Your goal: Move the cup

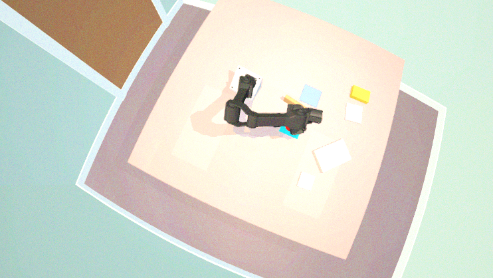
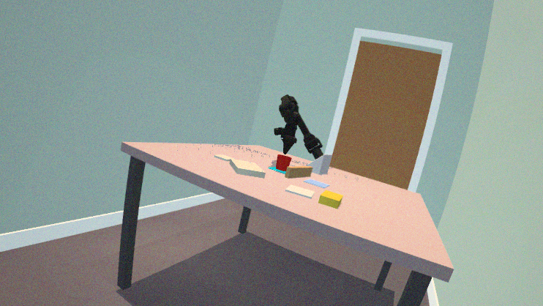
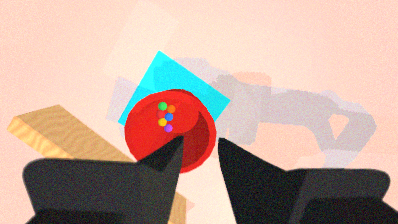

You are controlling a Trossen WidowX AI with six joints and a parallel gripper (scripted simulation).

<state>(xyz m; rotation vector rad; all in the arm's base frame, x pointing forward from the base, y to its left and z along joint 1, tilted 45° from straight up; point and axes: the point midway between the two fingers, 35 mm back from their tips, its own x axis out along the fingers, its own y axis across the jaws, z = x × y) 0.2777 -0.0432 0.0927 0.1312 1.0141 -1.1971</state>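
The red cup (image 1: 288,128) (image 2: 283,162) (image 3: 145,135) stands upright on the cyan pad (image 1: 290,133) (image 2: 272,168) (image 3: 160,67). Several coloured marbles (image 3: 169,117) lie inside the cup. My gripper (image 2: 285,152) (image 3: 200,142) is partly open and empty, with its fingertips just above the cup's rim. In the wrist view one fingertip overlaps the cup's opening and the other shows just outside its rim. In the top view the arm hides the fingertips and most of the cup. A light blue pad (image 1: 310,95) (image 2: 316,184) lies apart from the cup, beyond the wooden block.
The wooden block (image 1: 291,100) (image 2: 298,172) (image 3: 60,125) stands close beside the cup. A yellow block (image 1: 360,94) (image 2: 330,199) is near a white square (image 1: 354,113) (image 2: 299,191). A larger white slab (image 1: 332,155) (image 2: 246,166) and a small white square (image 1: 305,181) lie on the other side.
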